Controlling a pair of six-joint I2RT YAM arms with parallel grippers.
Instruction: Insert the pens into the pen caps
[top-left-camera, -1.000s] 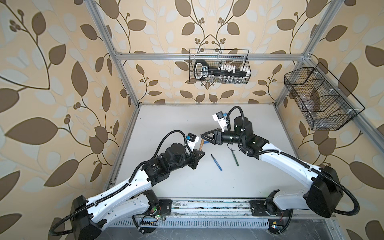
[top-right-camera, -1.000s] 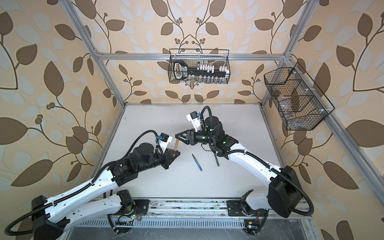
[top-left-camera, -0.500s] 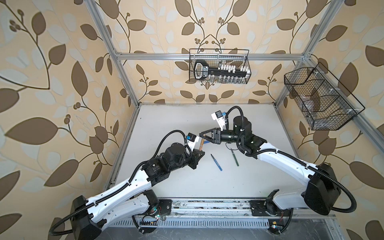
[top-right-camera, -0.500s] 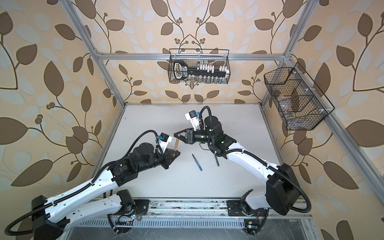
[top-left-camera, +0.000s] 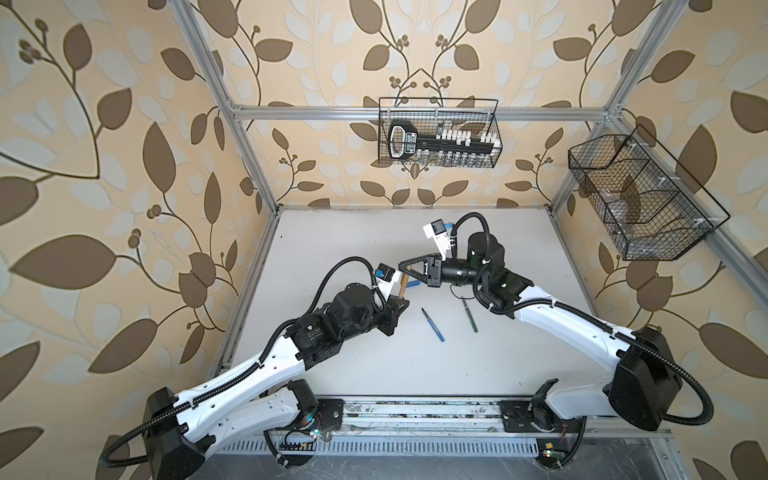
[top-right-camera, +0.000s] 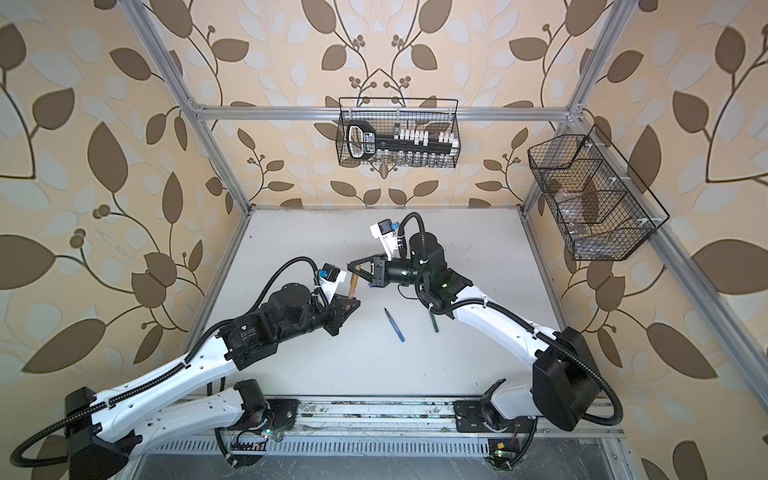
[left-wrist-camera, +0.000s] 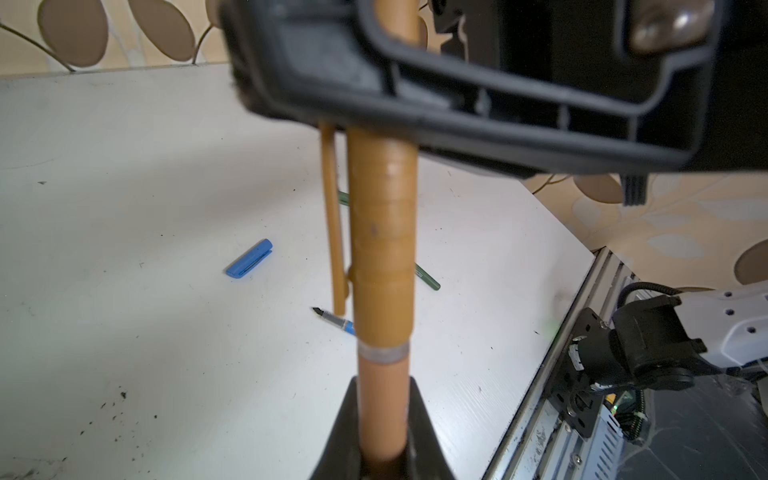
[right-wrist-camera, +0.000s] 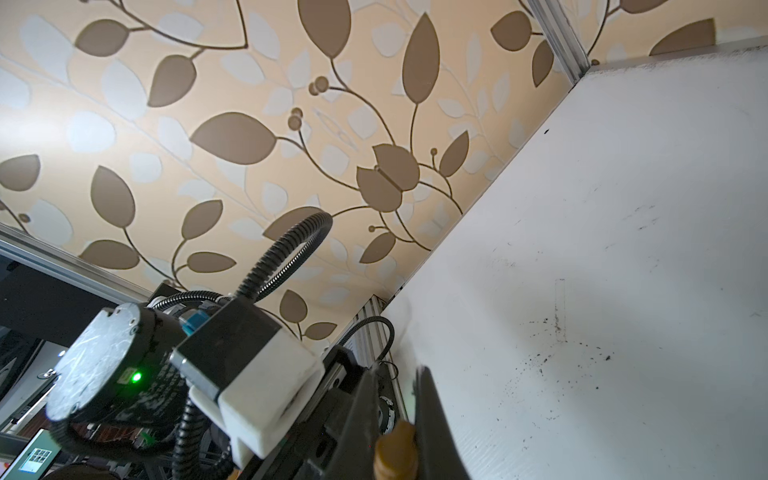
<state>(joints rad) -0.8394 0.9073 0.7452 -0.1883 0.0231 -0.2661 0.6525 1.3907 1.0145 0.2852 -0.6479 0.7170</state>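
Your left arm (top-left-camera: 257, 374) stretches in from the near left, elbow low and wrist turned up. Its left tool (top-left-camera: 400, 302) is pinching the lower barrel of the tan pen (left-wrist-camera: 380, 399), held close to upright above the middle of the counter (top-left-camera: 332, 249). The tan cap (left-wrist-camera: 382, 232) sits over the pen's top end, down to the silver ring, with its clip alongside. From the right, your right arm (top-left-camera: 561, 316) comes in folded at the elbow, forearm about level. The right tool (top-left-camera: 404, 267) is pressed onto that cap from the side. A second ago its fingers stood spread around the pen's top, and now they've closed. The left grip hasn't changed, and the loose pieces lie where they were. On the counter, the blue cap (top-left-camera: 412, 284) lies just behind the held pen. The blue pen (top-left-camera: 432, 325) lies uncapped to its right, and the green pen (top-left-camera: 469, 316) is just beyond, close to the right arm. On the far wall, the back basket (top-left-camera: 436, 99) carries a long black item (top-left-camera: 440, 143) with a loop handle and white pieces along it. The side basket (top-left-camera: 648, 249) on the right has dividers, and I can't tell what's in it.
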